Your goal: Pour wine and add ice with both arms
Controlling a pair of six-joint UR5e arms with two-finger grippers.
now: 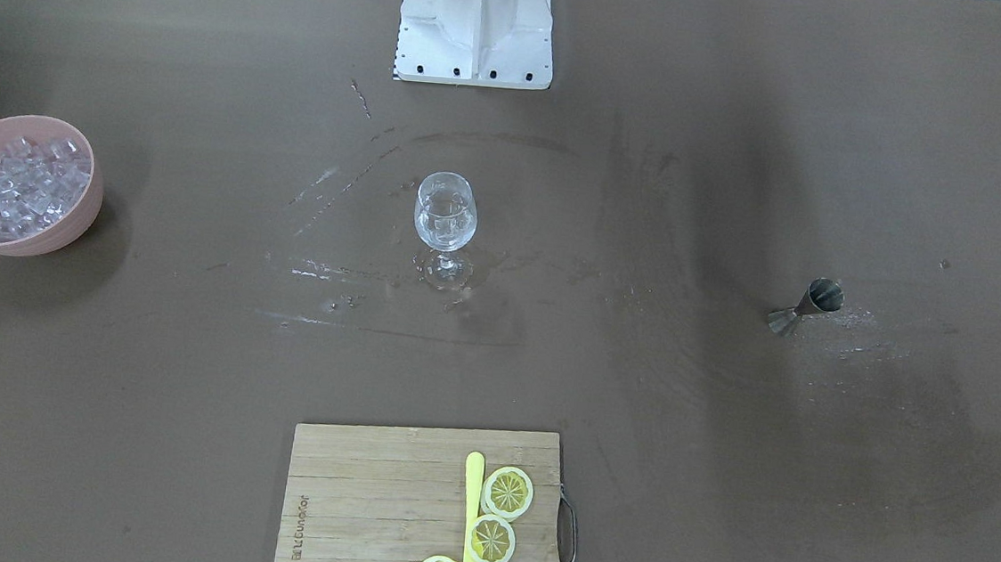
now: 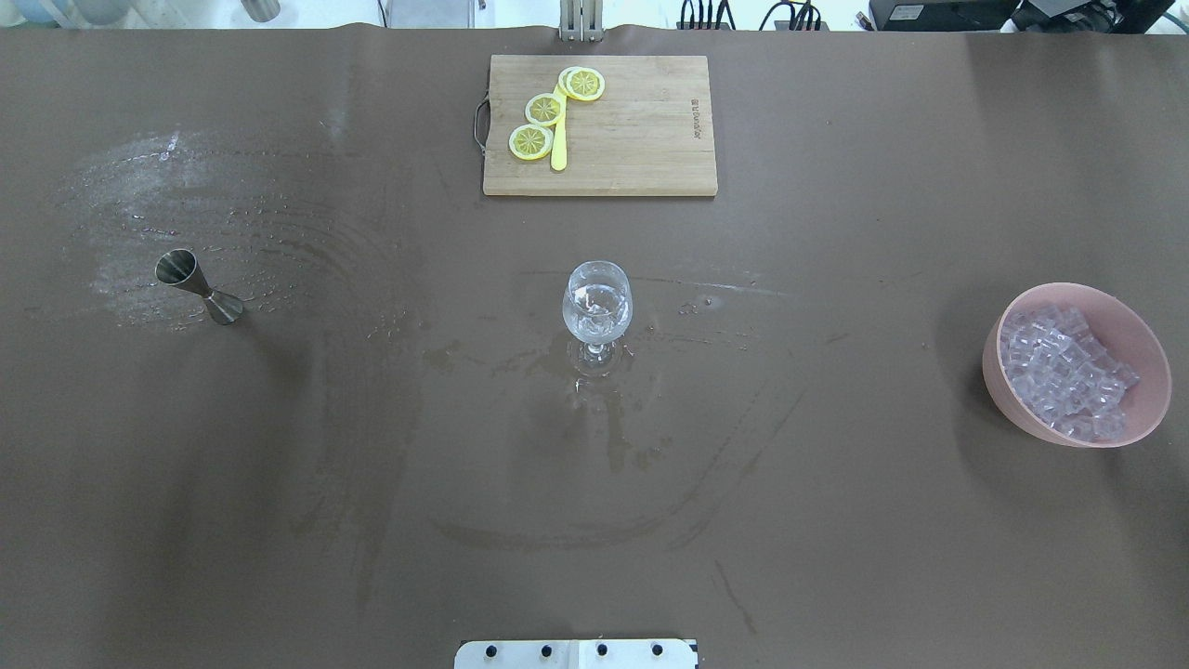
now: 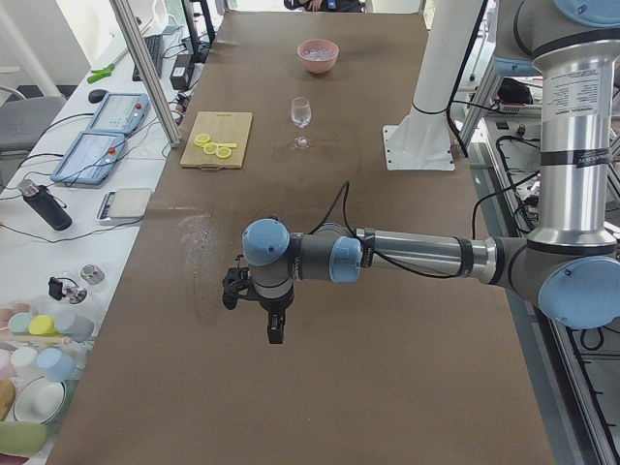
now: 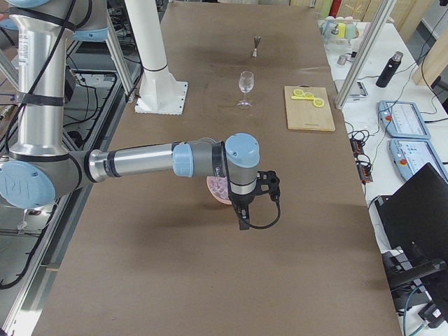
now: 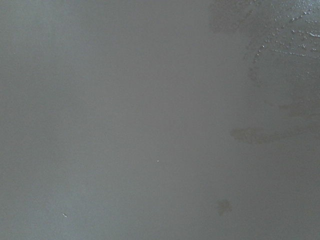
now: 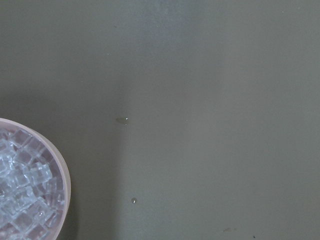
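Nearest the front-facing camera lies a pale slatted wooden cutting board (image 1: pixel 358 502) carrying four round yellow lemon slices (image 1: pixel 507 492) and a slim yellow stick (image 1: pixel 473 484). Beyond it, mid-bench, a clear stemmed wine glass (image 1: pixel 445 214) stands upright with something clear inside. The brown matte bench (image 1: pixel 718 468) is marked with wet smears and whitish dried streaks, thickest around the glass foot and by the small steel double-cone jigger (image 1: pixel 807 305), which stands well apart on the robot's left. The clear glassy ice cubes (image 1: pixel 21 185) fill a round pink bowl (image 1: pixel 53 239) well apart on the robot's right. A white fixed base (image 1: pixel 476 20) sits at the far edge. The silver-grey left arm (image 3: pixel 417 257) reaches over bare bench, its black left pincer (image 3: pixel 275 331) pointing down; whether it is released or clenched I cannot tell. The silver-grey right arm (image 4: pixel 140 161) hangs over the bowl, and its black right pincer (image 4: pixel 243 220) is just as unreadable. White side desks hold blue-grey control tablets (image 3: pixel 97 145) and a dark bottle (image 3: pixel 44 208)
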